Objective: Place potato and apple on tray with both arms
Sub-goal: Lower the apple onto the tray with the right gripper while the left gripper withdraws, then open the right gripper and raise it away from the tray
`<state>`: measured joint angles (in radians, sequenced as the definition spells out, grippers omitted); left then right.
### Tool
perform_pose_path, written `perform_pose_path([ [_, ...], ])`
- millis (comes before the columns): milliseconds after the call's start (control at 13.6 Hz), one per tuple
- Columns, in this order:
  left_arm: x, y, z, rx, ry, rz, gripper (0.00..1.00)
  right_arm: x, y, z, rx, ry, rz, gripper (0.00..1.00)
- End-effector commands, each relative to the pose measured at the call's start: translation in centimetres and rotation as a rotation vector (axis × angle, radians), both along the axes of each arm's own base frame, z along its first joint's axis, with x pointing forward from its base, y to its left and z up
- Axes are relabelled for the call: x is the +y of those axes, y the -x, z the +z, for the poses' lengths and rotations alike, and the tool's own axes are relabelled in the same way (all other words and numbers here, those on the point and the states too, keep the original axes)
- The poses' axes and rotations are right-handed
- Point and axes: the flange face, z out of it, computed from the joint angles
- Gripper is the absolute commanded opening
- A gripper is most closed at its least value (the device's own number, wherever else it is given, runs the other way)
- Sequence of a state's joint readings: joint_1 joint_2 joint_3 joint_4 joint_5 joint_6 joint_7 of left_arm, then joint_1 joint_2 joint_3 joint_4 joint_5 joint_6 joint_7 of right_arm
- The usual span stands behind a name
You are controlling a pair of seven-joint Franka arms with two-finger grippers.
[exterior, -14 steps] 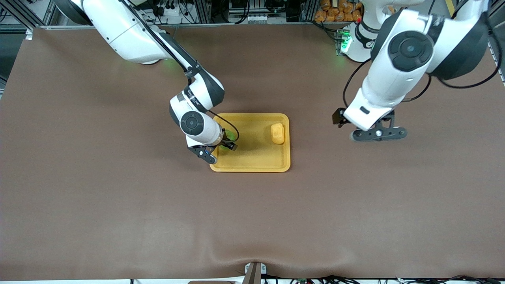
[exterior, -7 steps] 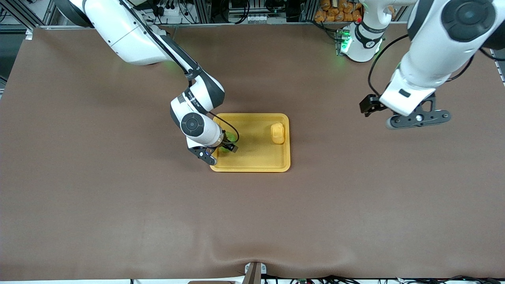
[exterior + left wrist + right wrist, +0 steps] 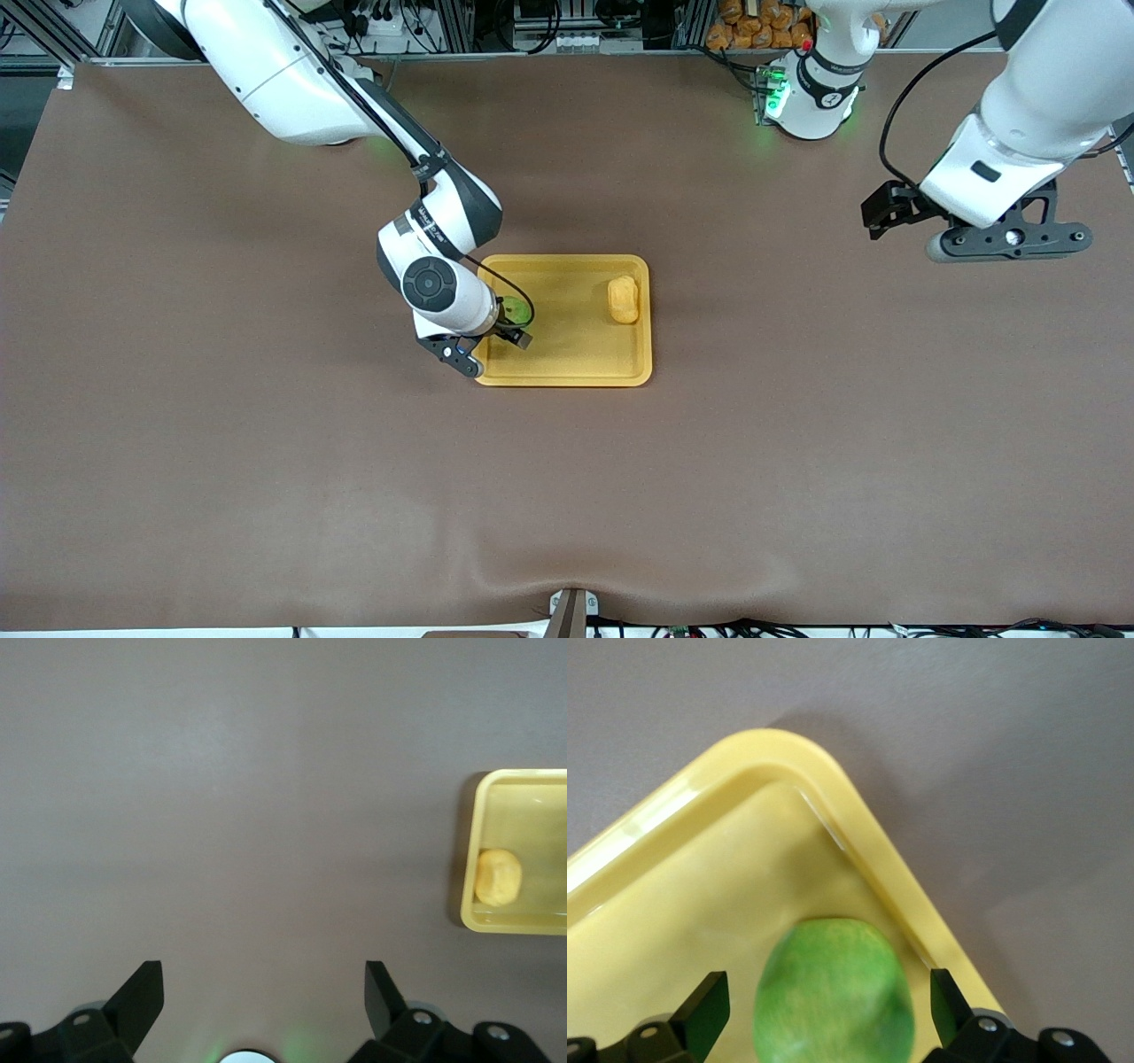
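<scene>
On the tray (image 3: 567,368), the potato (image 3: 624,299) lies lengthwise, seemingly toward the bases.

Even, bright overhead light falls on my brown matte worktop (image 3: 266,461), casting soft shadows beside the shallow yellow plastic tray (image 3: 576,372). Close under my right claw (image 3: 828,1014), the round green apple (image 3: 833,992) looks slightly blurred.

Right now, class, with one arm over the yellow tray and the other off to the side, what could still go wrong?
1. The right gripper has its fingers open around the round green apple, which sits near the raised rim of the yellow plastic tray; lifting away could nudge it.
2. The oblong yellow-orange potato also lies beside the rim.
</scene>
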<state>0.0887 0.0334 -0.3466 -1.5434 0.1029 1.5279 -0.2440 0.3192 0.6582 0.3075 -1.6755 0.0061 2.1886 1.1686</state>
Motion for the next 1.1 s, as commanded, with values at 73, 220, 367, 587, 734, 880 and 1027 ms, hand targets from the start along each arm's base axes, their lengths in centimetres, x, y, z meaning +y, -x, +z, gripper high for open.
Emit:
perform_pose_path([
  [73, 2.0, 0.7, 1.2, 0.020, 0.037, -0.031, 1.00, -1.4, -2.5, 4.2, 0.038, 0.054, -0.010, 1.00],
  [220, 3.1, 1.1, 1.9, 0.018, 0.033, -0.045, 1.00, -1.6, -2.9, 4.9, 0.034, 0.055, -0.013, 1.00],
  [367, 3.8, 1.4, 2.1, 0.028, 0.031, -0.062, 1.00, -2.1, -3.4, 5.3, 0.033, 0.058, -0.017, 1.00],
  [587, 4.4, 2.0, 3.0, 0.024, 0.047, -0.072, 1.00, -2.9, -3.5, 7.4, 0.047, 0.091, -0.013, 1.00],
  [734, 4.8, 2.1, 3.4, 0.017, 0.047, -0.073, 1.00, -4.1, -3.5, 8.9, 0.076, 0.116, -0.027, 1.00],
  [880, 5.7, 2.0, 3.6, 0.013, 0.047, -0.057, 1.00, -5.9, -3.9, 10.6, 0.093, 0.123, -0.055, 1.00],
  [1027, 5.9, 2.3, 4.0, 0.004, 0.044, -0.052, 1.00, -8.8, -4.5, 12.9, 0.131, 0.138, -0.086, 1.00],
])
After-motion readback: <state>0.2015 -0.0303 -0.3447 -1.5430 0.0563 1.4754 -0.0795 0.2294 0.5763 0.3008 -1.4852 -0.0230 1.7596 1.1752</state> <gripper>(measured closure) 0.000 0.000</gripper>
